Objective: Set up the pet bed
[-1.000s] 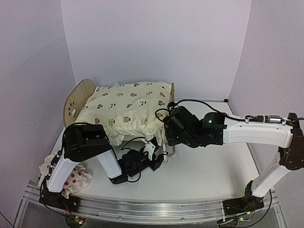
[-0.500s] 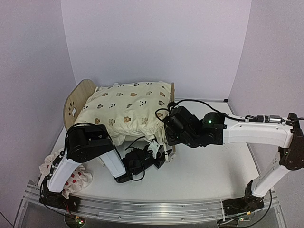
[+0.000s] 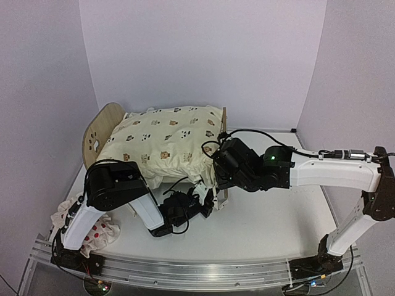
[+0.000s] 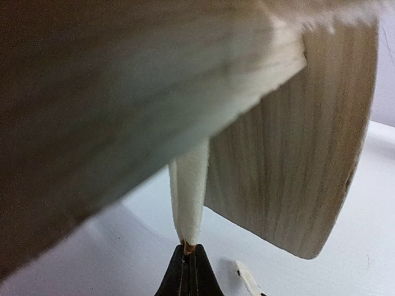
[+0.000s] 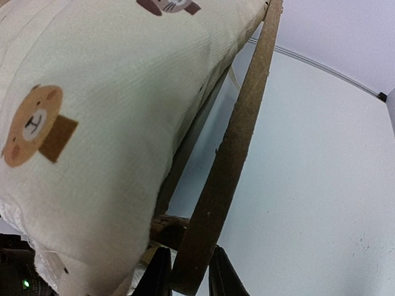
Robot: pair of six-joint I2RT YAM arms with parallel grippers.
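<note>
- A small white pillow with red spots (image 3: 97, 233) lies crumpled at the near left corner of the white worktop (image 3: 265, 228), beside the left arm's base and apart from the bed.
- The small light-wood pet bed (image 3: 106, 122) stands at the back left of the worktop. Its rounded headboard (image 3: 95, 139) is to the left and its flat footboard (image 5: 237, 142) to the right. A cream animal-print cushion (image 3: 163, 142) is draped over it and hides the base.
- Handling, as judged: the frame looks thin-panelled, so light and stiff, but liable to tip or skid under a sideways push. The best hold is across a board's edge, low down. The cushion is soft and may slide off if the frame tilts.
- The left pincer (image 4: 187, 262) is under the bed's near side. It is pinched fully together on a narrow cream fabric tie (image 4: 188, 191), apparently hanging from the cushion. The tie is limp — it can be pulled but not pushed, and gives no purchase on the frame.
- The right pincer (image 5: 185, 271) is closed across the footboard's edge, one finger on each face — judged a sound hold on a stiff part.
</note>
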